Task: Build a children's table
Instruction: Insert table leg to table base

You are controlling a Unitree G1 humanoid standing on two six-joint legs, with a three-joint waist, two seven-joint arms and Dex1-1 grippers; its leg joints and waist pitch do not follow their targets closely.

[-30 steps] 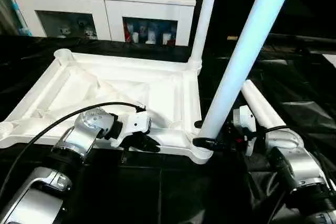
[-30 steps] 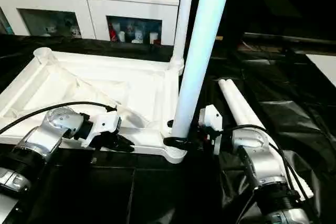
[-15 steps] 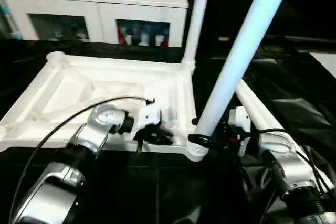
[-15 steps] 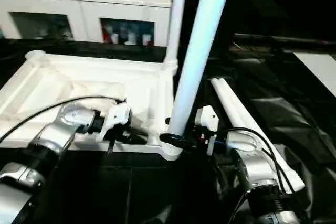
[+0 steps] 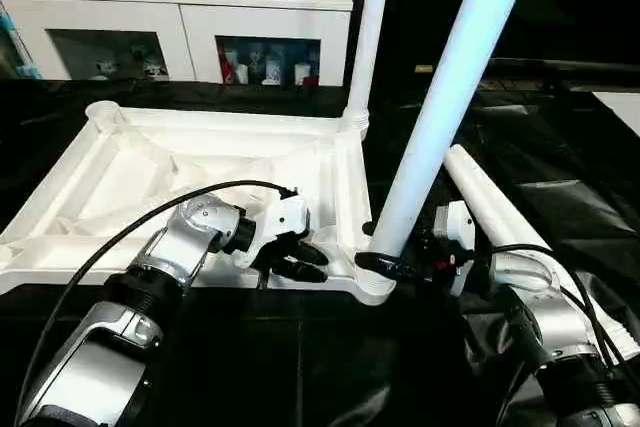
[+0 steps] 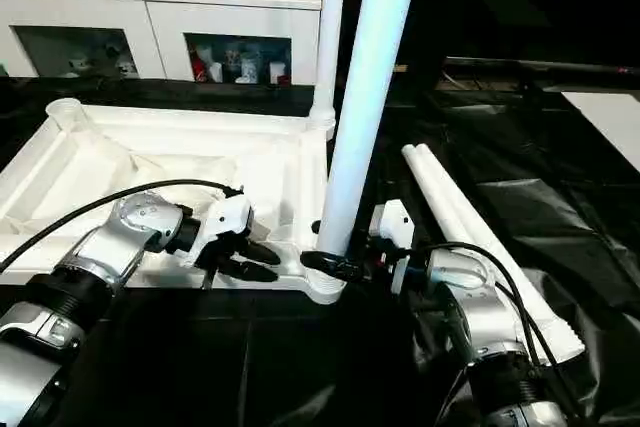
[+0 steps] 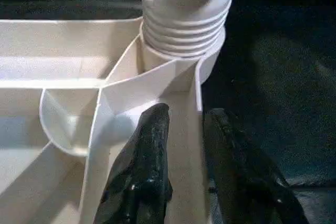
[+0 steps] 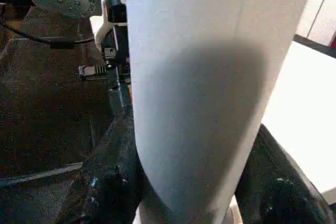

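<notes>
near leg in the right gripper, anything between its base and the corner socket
Nothing visible does. The near leg, clasped low by the right gripper, already stands with its ribbed base in the near corner socket of the table top.

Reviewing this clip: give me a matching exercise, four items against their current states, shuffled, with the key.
Items:
1. near leg
2. far leg
3. spare leg
4. left gripper

States:
A. lying flat on the black sheet
B. open, straddling the tabletop rim
C. upright, clasped by the right gripper
D. upright in the far corner socket, untouched

Pairs: 1-C, 2-D, 3-A, 4-B
</notes>
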